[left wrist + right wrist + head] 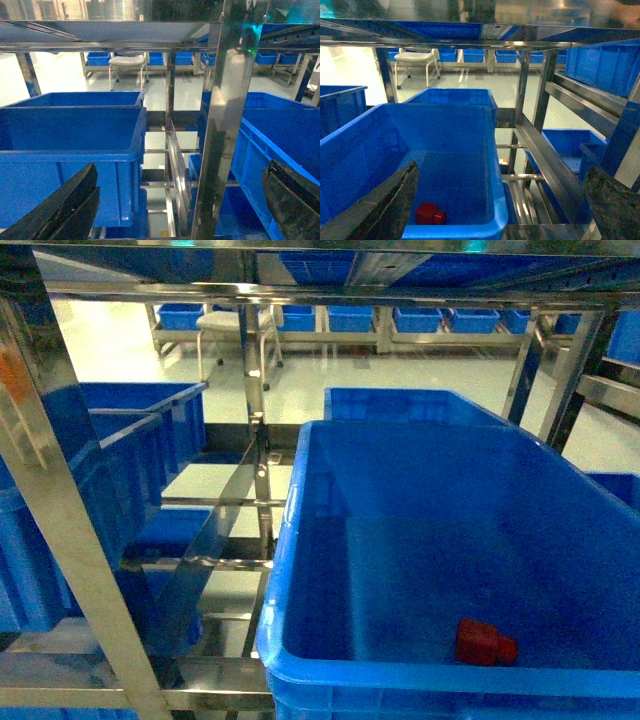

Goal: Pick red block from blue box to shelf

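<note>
A: Red block (pixel 485 642) sits on the floor of the blue box (pixel 300 540), down by the near wall, about midway along it, long side running across.

B: Nearest arm?

A: The right one. Its gripper (pixel 495 200) hangs above and behind the block, jaws spread wide, nothing between them.

B: And the left gripper (pixel 180 200)?

A: Also wide open and empty (facing the neighbouring bin, past a shelf post (pixel 227 125)).

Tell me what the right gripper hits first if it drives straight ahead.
Probably nothing soon: the open right gripper points over the large blue plastic box, above the small red block. Beyond that, depth is unclear.
</note>
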### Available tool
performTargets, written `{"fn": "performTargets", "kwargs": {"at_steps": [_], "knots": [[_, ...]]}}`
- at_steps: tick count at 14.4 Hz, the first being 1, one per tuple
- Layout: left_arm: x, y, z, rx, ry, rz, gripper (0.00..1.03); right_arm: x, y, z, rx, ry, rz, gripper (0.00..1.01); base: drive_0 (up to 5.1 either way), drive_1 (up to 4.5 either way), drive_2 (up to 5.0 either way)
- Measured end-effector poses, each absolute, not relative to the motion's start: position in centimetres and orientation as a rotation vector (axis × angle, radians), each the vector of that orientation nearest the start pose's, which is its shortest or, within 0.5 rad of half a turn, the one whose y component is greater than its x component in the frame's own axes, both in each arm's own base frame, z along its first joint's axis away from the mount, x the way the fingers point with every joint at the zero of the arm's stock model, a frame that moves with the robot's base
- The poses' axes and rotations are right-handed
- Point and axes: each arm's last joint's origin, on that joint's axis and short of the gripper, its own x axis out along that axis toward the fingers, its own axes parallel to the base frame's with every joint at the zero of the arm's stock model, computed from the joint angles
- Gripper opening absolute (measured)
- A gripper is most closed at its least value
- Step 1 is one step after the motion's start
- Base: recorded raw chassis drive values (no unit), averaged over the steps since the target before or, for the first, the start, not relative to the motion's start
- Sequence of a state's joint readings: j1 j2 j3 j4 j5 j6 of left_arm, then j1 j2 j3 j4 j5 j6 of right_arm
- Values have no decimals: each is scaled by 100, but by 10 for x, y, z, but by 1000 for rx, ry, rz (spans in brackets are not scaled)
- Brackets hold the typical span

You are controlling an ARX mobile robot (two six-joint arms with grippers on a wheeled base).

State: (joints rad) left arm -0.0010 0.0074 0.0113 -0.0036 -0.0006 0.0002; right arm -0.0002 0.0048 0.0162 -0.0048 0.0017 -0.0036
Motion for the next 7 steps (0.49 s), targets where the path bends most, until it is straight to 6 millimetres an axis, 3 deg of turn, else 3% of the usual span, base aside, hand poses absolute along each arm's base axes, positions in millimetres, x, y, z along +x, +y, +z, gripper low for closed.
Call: {"fn": "performTargets", "kwargs": {"at_steps": [7], "knots": [[97, 0, 166, 0, 0, 0, 98, 97, 0, 168, -4, -7, -2, 98, 0, 0, 0]]}}
